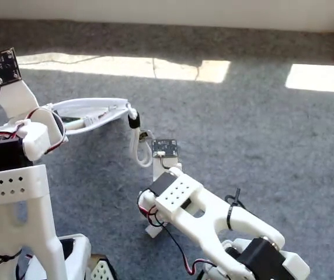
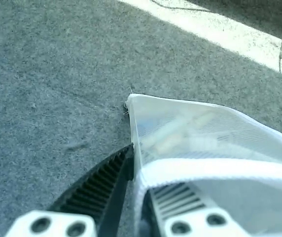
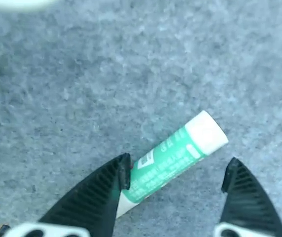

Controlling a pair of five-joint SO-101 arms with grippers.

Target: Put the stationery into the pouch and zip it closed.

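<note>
The white mesh pouch (image 1: pixel 94 112) is held up above the grey carpet at the left, with a white loop strap (image 1: pixel 139 149) trailing from its right end. My left gripper (image 2: pixel 133 159) is shut on the pouch (image 2: pixel 205 128), pinching the edge by its corner. Pale shapes show through the mesh. A green and white glue stick (image 3: pixel 180 153) lies flat on the carpet. My right gripper (image 3: pixel 178 165) is open, one finger on each side of the stick, and the left one is near its green end. The right arm (image 1: pixel 178 198) hangs low just beside the strap.
Grey carpet (image 1: pixel 260 134) covers the whole floor, with open room to the right and behind. Sunlit patches (image 1: pixel 316 77) lie at the back below a pale wall. The left arm's base (image 1: pixel 15 198) stands at the front left.
</note>
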